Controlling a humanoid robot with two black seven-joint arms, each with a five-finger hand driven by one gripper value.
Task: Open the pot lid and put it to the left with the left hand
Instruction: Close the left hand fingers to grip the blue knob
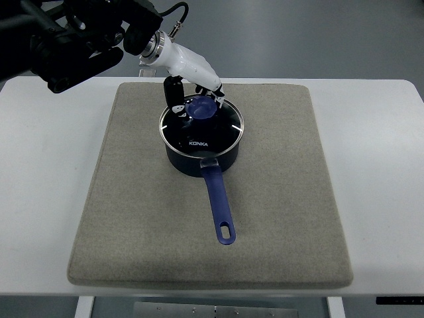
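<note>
One pot (201, 154) faces you, set toward the far edge of the grey mat (278, 218) on the white surface (40, 199), its one lid (222, 132) on and one blue handle pointing at the near edge. Your left robot hand (193, 93) closes around the lid's blue knob (200, 108); its fingertips are partly hidden.

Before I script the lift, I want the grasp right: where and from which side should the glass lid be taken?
Grip the blue knob at the centre of the glass lid: it is the only raised part on a flat lid seated on the pot. Come from above on the far-left side, where the left robot hand is, away from the long handle pointing toward the camera.
</note>
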